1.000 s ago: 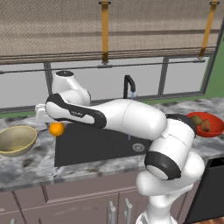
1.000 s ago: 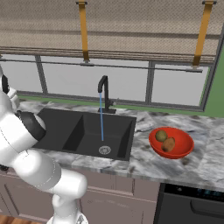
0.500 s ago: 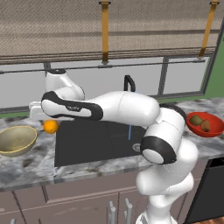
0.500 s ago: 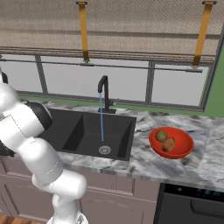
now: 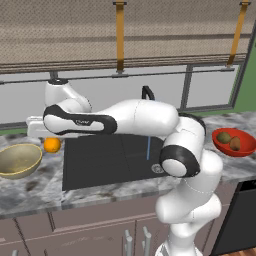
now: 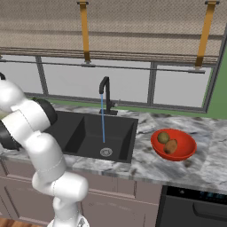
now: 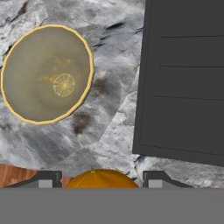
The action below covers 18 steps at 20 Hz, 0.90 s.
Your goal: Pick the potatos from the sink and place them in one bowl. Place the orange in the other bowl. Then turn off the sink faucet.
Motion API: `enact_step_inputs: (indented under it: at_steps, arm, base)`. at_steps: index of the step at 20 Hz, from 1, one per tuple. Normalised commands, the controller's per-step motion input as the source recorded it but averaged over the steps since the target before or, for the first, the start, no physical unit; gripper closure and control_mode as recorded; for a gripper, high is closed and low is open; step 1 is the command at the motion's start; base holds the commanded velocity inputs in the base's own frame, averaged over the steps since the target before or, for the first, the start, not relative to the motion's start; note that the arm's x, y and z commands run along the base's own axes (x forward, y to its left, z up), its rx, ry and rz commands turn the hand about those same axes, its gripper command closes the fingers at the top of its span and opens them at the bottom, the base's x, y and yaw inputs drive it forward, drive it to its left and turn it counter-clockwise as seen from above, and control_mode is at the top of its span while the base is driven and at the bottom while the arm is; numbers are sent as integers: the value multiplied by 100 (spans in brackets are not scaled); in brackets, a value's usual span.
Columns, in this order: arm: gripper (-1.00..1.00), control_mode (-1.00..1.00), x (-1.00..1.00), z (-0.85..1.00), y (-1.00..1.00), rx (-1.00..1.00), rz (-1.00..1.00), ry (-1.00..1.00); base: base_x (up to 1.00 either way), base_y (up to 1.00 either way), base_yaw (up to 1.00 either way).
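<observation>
- So, both potatos [image 6: 168, 142] already lie in the red bowl [image 6: 189, 150]; I count that part done.
- My gripper [image 7: 101, 180] has its jaws closed around the orange [image 5: 52, 144], over the counter [image 7: 111, 122] between the sink [image 5: 107, 160] and the tan bowl [image 5: 20, 160].
- Left, I judge: drop it there, then shut off the faucet [image 6: 105, 93], which is running.

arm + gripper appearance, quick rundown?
Glossy white rounded arm links with dark bands at the joints; one black forearm panel carries small pale lettering, too small to read. No loose cables visible. The gripper has two small dark grey squared finger tips.
</observation>
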Motion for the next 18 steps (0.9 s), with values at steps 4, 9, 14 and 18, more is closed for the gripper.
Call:
enact_step_inputs:
  at_steps: [4, 9, 14, 18]
  arm:
    - [100, -100, 8, 0, 16, 0, 0, 0]
    - [100, -100, 6, 0, 7, 0, 0, 0]
    - [100, -100, 0, 0, 9, 0, 0, 0]
    - [100, -100, 0, 0, 15, 0, 0, 0]
  base:
    - [0, 0, 0]
    - [0, 0, 0]
    - [0, 0, 0]
    - [0, 0, 0]
